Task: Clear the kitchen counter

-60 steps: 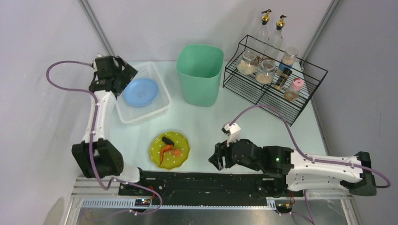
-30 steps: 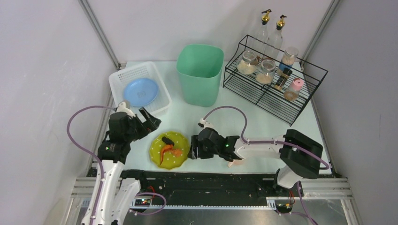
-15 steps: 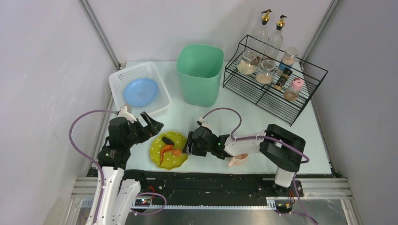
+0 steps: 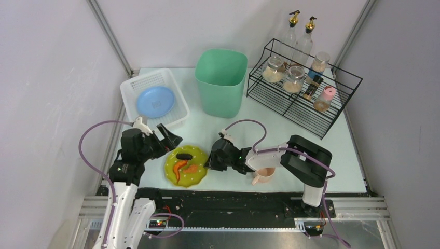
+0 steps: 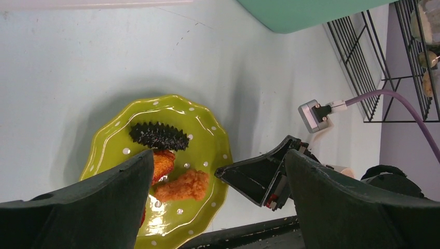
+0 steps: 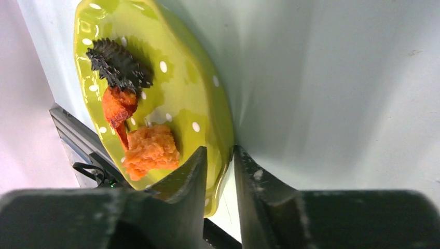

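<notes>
The kitchen counter (image 4: 337,155) is pale mint-white. A green dotted plate (image 4: 186,167) lies near its front edge, with a black spiky piece (image 5: 158,136) and orange food pieces (image 5: 181,185) on it. My right gripper (image 4: 210,162) is shut on the plate's right rim, one finger above it and one below, as the right wrist view (image 6: 220,166) shows on the plate (image 6: 171,88). My left gripper (image 4: 168,141) is wide open and empty, well above the table by the plate's far-left side. In the left wrist view (image 5: 219,155) it frames the plate (image 5: 207,129).
A white perforated basket (image 4: 129,91) holding a blue plate (image 4: 154,101) stands at the back left. A green bin (image 4: 220,80) is at the back centre, and a black wire rack (image 4: 303,98) with jars and bottles is at the back right. A pink cup (image 4: 264,175) sits by my right arm.
My right gripper slid left to the plate and closed on its right rim. My left gripper came down from the basket to the plate's left side. The food shifted slightly on the plate.
</notes>
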`<state>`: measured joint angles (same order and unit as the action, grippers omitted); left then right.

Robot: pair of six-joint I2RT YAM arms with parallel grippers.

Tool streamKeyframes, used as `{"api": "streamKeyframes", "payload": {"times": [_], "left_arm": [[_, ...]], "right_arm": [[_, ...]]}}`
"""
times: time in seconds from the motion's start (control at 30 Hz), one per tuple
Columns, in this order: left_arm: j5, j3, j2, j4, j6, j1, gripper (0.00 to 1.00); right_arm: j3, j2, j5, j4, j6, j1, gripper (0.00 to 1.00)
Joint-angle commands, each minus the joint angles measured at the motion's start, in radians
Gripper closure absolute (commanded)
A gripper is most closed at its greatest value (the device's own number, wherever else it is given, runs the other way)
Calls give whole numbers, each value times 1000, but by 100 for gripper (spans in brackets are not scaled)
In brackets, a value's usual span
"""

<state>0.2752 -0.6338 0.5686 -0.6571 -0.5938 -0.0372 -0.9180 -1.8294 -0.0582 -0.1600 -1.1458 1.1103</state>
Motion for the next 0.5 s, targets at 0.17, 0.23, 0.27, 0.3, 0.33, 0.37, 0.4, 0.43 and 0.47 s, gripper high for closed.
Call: {"api": "streamKeyframes", "payload": {"times": [0.17,0.23,0.27,0.3,0.33,0.37,0.4,0.43,0.47], "left_arm": [[45,-7,1,17,28,-4,0],[46,-8,-1,16,32,-4,0],[46,-8,-3,17,32,-3,0],[46,-8,-5,17,31,-4,0],[45,-7,-5,17,32,-3,0],[45,-7,-7,16,31,-4,0],[45,-6,-8,17,32,-3,0],[45,-7,-11,17,32,-4,0],[44,-6,-11,17,32,-3,0]], "right_arm": [[-19,-66,-5,61,8,-12,98],[-20,-61,3,58,19,-20,100],[-19,-57,4,57,25,-23,100],[-19,-46,4,58,39,-27,100],[-20,-37,2,62,49,-29,100],[-19,-17,-2,66,67,-34,100],[-18,-6,-3,76,77,-37,100],[-19,18,-1,81,97,-46,100],[-19,29,3,93,107,-51,100]]}}
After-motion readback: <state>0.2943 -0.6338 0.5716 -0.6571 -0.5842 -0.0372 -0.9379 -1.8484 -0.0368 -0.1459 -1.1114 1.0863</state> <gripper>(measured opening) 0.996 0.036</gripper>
